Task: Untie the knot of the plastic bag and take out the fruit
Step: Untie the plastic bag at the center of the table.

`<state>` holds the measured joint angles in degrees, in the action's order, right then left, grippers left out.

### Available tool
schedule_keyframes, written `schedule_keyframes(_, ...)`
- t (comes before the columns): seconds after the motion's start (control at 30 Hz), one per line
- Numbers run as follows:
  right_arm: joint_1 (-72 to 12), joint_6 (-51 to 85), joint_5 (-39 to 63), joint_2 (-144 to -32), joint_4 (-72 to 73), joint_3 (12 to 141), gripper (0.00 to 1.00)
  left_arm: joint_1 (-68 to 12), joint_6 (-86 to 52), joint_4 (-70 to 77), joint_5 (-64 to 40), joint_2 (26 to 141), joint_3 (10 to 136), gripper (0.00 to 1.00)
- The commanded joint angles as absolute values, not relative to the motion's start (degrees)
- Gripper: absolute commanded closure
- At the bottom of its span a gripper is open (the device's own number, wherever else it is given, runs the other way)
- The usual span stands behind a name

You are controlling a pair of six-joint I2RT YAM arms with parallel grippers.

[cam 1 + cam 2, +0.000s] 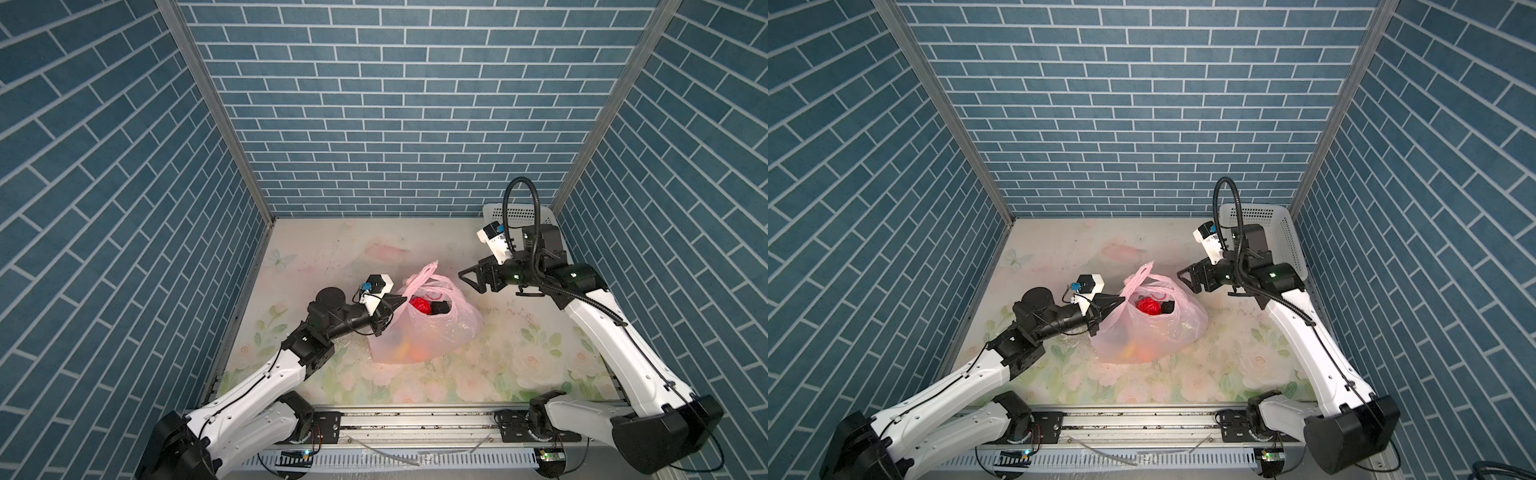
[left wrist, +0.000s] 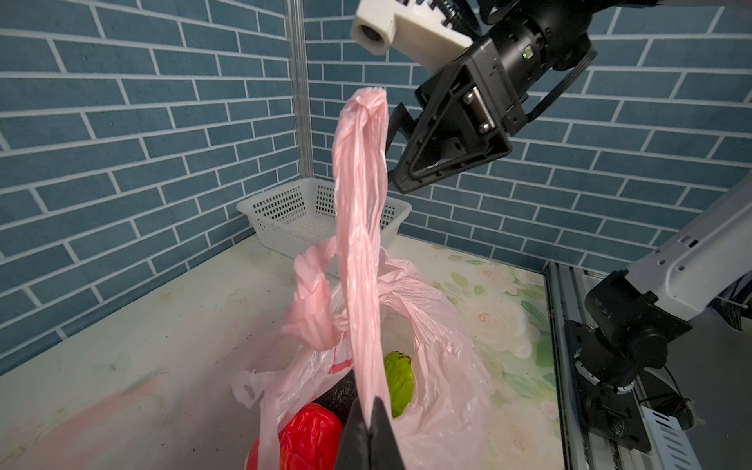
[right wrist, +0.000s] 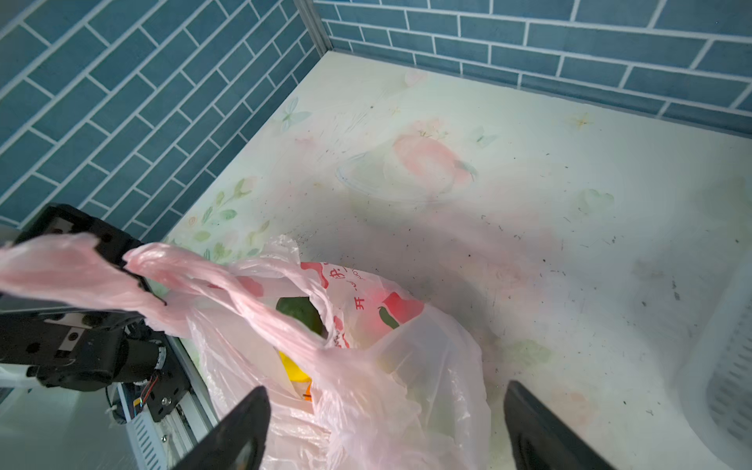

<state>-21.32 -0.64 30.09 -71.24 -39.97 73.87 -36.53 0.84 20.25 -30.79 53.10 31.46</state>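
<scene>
Left pincer point(image 2: 369, 409) hard against the wrist lens: jaws clenched on one bag handle point(image 2: 360, 228), a pale pink strip running out from the tips to a folded end just beside the right pincer point(image 2: 399, 150). Right pincer raised off the counter, jaws spread wide, grasping nothing; contact with the strip cannot be told. Second handle point(image 2: 313, 301) slumps crumpled beside the first. Below them the plastic bag point(image 1: 432, 332) sits mid-counter, mouth gaping, with the left pincer at its left rim. Fruit inside: red fruit point(image 1: 420, 306) and dark fruit point(image 1: 440, 307) at the mouth, green fruit point(image 2: 398, 382), yellow fruit point(image 3: 294, 366), orange fruit point(image 1: 415, 353) dim through the film. Bare counter point(image 1: 332, 257) runs open behind and left of the bag to the far wall; a floral strip lies between bag and front rail point(image 1: 415, 419). White perforated basket point(image 1: 1283, 232) tucked in the far right corner, well apart from the bag. Counter surface pale, flower-printed, scuffed and speckled. Blue brick-pattern walls point(image 1: 374, 124) on three sides, with metal corner posts point(image 1: 218, 108).
</scene>
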Motion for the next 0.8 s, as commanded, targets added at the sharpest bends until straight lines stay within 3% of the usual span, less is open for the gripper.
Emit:
schedule_keyframes(0.0,-21.8,-7.5,37.2,-75.6,-43.6,77.0,0.08,-36.8,2.2,21.7,-31.9,52.1,31.0,1.0)
schedule_keyframes(0.3,-31.4,-14.3,34.1,-84.7,-46.5,80.8,0.05,-36.8,2.2,21.7,-31.9,52.0,30.5,1.0)
schedule_keyframes(0.43,-32.6,-13.1,29.6,-90.3,-44.8,81.6,0.15,-36.8,2.8,21.5,-31.2,51.7,30.4,1.0)
schedule_keyframes(0.53,-32.7,-12.7,28.2,-93.5,-42.1,81.8,0.35,-36.8,3.7,21.5,-30.1,51.8,30.6,1.0)
schedule_keyframes(0.57,-32.7,-12.7,28.2,-94.1,-41.0,81.9,0.48,-36.7,4.1,21.6,-29.9,52.1,30.8,1.0)
schedule_keyframes(0.63,-32.7,-12.3,28.4,-94.8,-38.4,81.9,0.89,-36.7,5.5,21.3,-29.1,53.1,31.7,1.0)
schedule_keyframes(0.67,-32.7,-11.8,27.8,-95.0,-37.0,81.9,1.0,-36.7,6.1,21.2,-28.6,53.8,32.0,1.0)
schedule_keyframes(0.77,-31.9,-9.1,23.0,-94.8,-31.8,81.8,1.0,-36.5,7.9,21.9,-27.5,56.5,33.2,1.0)
